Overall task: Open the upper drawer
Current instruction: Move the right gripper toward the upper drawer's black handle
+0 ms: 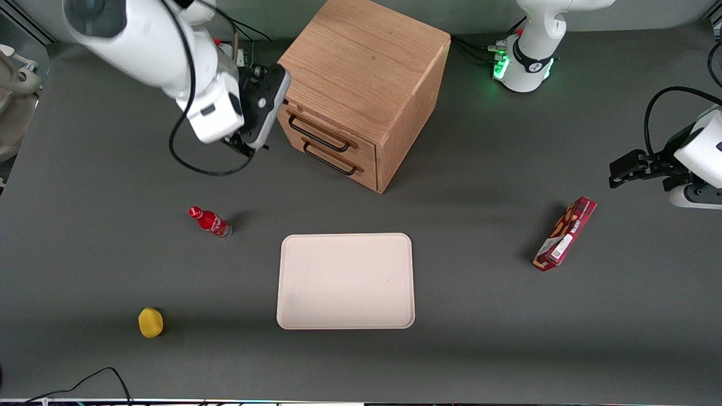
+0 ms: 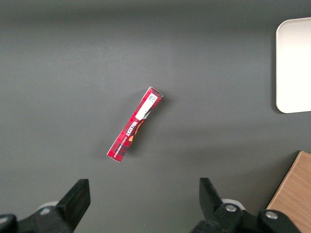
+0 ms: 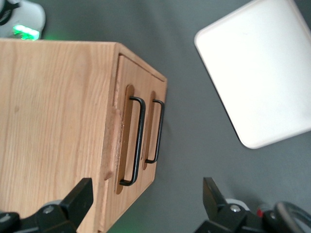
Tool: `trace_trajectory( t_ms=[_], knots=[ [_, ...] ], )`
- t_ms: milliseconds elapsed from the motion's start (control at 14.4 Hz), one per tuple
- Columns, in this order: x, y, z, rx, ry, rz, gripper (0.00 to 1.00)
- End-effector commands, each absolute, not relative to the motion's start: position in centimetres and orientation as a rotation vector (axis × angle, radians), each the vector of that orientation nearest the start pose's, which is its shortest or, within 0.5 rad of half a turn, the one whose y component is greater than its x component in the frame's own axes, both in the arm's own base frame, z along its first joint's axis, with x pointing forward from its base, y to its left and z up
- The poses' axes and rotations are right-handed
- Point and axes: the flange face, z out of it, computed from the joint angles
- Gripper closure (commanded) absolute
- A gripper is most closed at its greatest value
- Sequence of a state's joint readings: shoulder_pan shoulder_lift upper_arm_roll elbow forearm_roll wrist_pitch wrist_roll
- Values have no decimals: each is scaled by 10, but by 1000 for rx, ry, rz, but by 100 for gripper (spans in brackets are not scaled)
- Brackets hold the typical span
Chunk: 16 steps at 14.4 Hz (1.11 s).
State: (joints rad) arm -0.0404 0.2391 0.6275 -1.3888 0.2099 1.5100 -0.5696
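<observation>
The upper drawer, topmost in the cabinet, is fully closed and its handle untouched, so the whole pull is left, while the hand hovers well above it with fingers spread wide, holding nothing.

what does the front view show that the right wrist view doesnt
Only the front view shows the whole red bottle, the yellow object, the red box and the gripper from outside, hovering in front of the cabinet, well above its drawers. Only the right wrist view shows the gripper's open fingers framing the upper drawer's handle. Both show the cabinet, the upper drawer shut, the lower drawer and the tray.
</observation>
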Motion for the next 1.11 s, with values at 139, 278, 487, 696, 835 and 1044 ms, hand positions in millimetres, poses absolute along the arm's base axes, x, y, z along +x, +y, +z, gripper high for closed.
trace_trajectory(
  t_ms=[139, 278, 487, 696, 835, 1044],
  knots=[
    [528, 329, 553, -2166, -1511, 177, 0],
    [524, 330, 532, -2156, -1484, 223, 0],
    [524, 323, 526, -2217, -1449, 197, 0],
    [527, 310, 507, -2311, -1340, 236, 0],
    [519, 315, 491, -2395, -1254, 238, 0],
    [508, 323, 479, -2416, -1257, 226, 0]
  ],
)
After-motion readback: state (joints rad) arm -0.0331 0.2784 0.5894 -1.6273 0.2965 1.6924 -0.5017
